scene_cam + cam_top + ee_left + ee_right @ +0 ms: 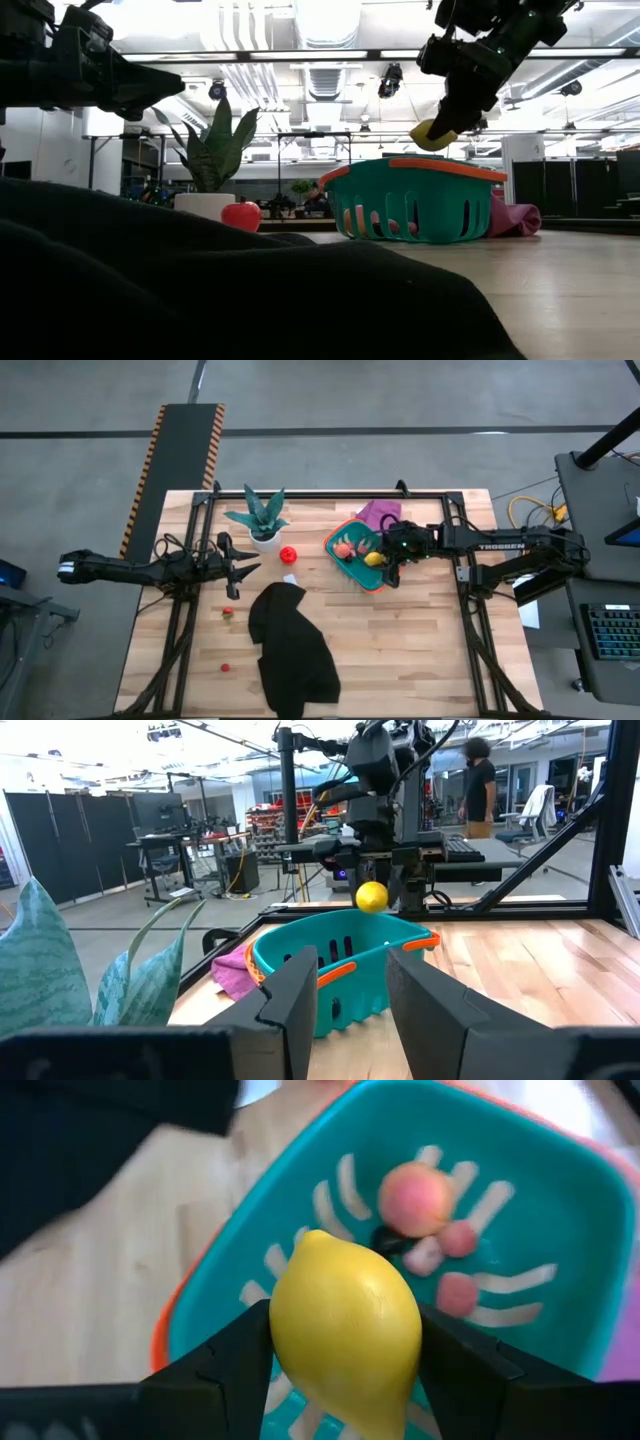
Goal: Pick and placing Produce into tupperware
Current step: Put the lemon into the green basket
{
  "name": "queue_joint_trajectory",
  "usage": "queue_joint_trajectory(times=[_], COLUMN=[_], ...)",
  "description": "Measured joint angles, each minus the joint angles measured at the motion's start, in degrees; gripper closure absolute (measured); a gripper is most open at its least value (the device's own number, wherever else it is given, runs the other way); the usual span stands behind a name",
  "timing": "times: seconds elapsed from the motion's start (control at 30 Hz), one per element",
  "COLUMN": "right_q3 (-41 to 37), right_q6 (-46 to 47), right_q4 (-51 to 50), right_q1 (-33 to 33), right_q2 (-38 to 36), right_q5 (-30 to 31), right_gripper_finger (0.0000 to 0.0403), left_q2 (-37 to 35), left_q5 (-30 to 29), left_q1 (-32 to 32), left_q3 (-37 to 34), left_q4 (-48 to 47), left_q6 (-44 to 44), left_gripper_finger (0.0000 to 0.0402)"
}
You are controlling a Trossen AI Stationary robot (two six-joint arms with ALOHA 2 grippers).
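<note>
The right gripper (345,1355) is clamped on a smooth, yellow, lemon-shaped toy fruit (345,1330), which sits squarely between the two dark fingers (225,1365) with its pointed end projecting beyond them. The fruit is held in the air above the near edge of the teal rectangular plastic container with orange rim (352,565), clear of its rim. Inside the container lie a round pink-orange toy fruit (415,1193) and smaller pink pieces (458,1292) on the pale-slotted floor. The left gripper (240,565) hangs near the potted green plant in a white pot (262,520), fingers partly parted and holding nothing. A glossy red round toy fruit (288,554) lies on the wooden slatted table (420,640) just beside the pot. A crumpled black cloth (290,645) lies on the table's near half
</note>
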Motion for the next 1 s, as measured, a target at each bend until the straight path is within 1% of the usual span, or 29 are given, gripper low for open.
queue_joint_trajectory(times=[0.03, 0.1, 0.17, 0.23, 0.3, 0.33, 0.4, 0.47, 0.63, 0.83, 1.0], right_q3=[-0.1, -0.14, -0.52, -0.67, -0.95, -1.12, -1.53, -2.1, -2.77, -2.77, -2.77], right_q6=[-0.45, 0.65, -0.04, 0.63, 0.36, -0.04, 1.51, 1.24, 1.3, 2.58, 4.03], right_q4=[-0.01, -0.12, -0.16, -0.15, 0.01, 0.02, 0.04, 0.1, 0.29, 0.49, 0.51], right_q1=[-0.02, 0.03, 0.01, 0.06, 0.01, 0.04, 0.16, 0.11, 0.33, 0.54, 1.72], right_q2=[0.0, 0.0, 0.0, 0.0, -0.02, -0.02, -0.02, -0.02, -0.02, -0.02, -0.02], right_q5=[-0.61, 0.33, -2.22, -2.16, -4.32, -4.06, -1.2, -2.1, -1.83, 2.48, 6.41], right_gripper_finger=[0.0197, 0.0197, 0.0197, 0.0197, 0.0197, 0.0197, 0.0197, 0.0197, 0.0197, 0.0197, 0.0197], left_q2=[0.0, 0.0, 0.0, 0.0, 0.0, 0.0, 0.0, 0.0, -0.01, 0.0, -0.02], left_q5=[-0.01, -0.01, -0.01, -0.01, -0.01, -0.01, -0.01, -0.01, -0.01, -0.05, -1.3], left_q1=[-0.02, -0.01, 0.0, -0.01, -0.02, -0.02, 0.0, -0.01, 0.0, 0.02, 0.02], left_q3=[0.0, 0.0, 0.0, 0.0, 0.0, 0.0, 0.0, 0.0, 0.0, 0.0, 0.0], left_q4=[0.0, 0.0, 0.0, 0.0, 0.0, 0.0, 0.0, 0.01, 0.02, 0.0, 0.0], left_q6=[0.0, 0.0, 0.0, 0.0, 0.0, 0.0, 0.0, 0.0, 0.0, 0.02, 0.05], left_gripper_finger=[0.0294, 0.0294, 0.0294, 0.0294, 0.0294, 0.0294, 0.0294, 0.0294, 0.0294, 0.0294, 0.0294])
